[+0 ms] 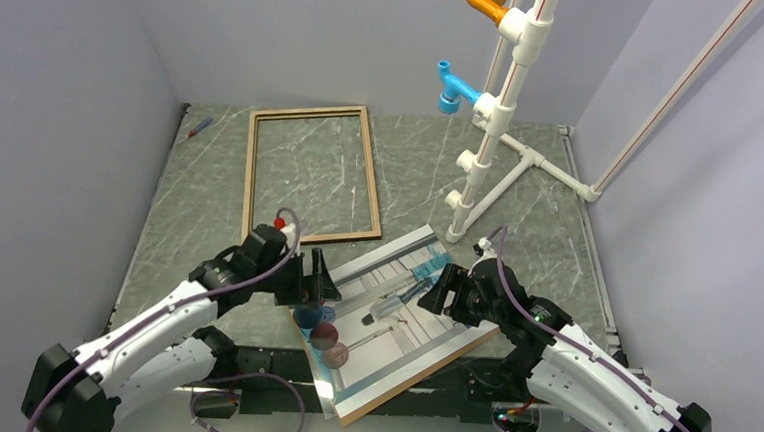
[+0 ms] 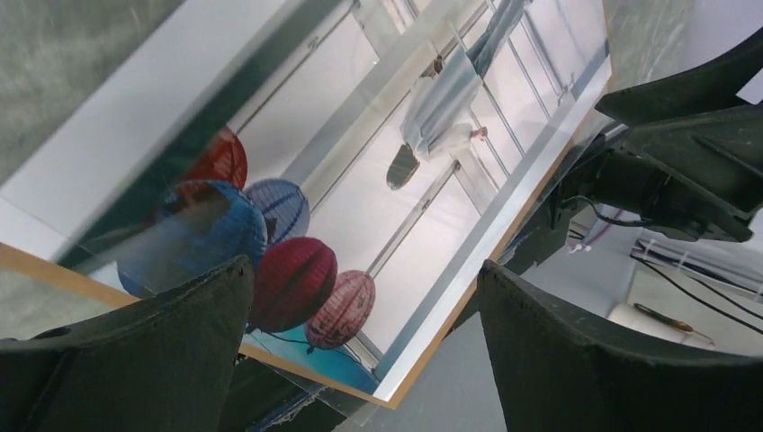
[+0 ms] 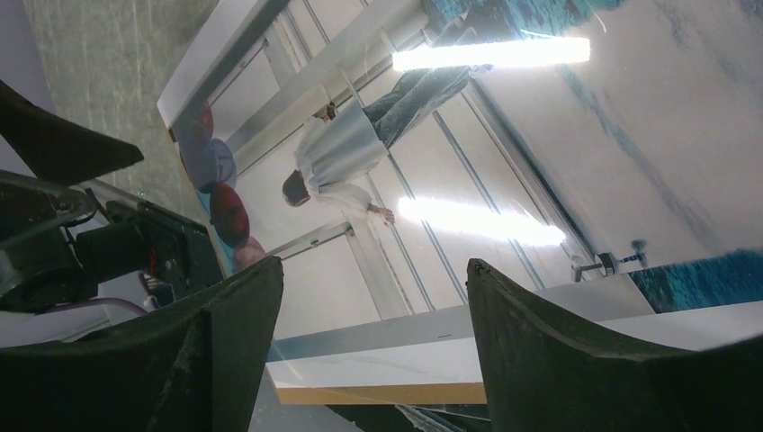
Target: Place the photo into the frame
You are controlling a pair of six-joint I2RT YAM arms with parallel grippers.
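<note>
- No lettering, number, label, brand mark or sign legible in any of the three views.
- On the photo [image 1: 401, 329], printed imagery only; no words to make out.

Robotics lab test cell.
Grey walls [image 1: 63, 116] enclose a marbled table [image 1: 208, 215]; white pipe rig [image 1: 485, 147] at 1 o'clock.
</note>
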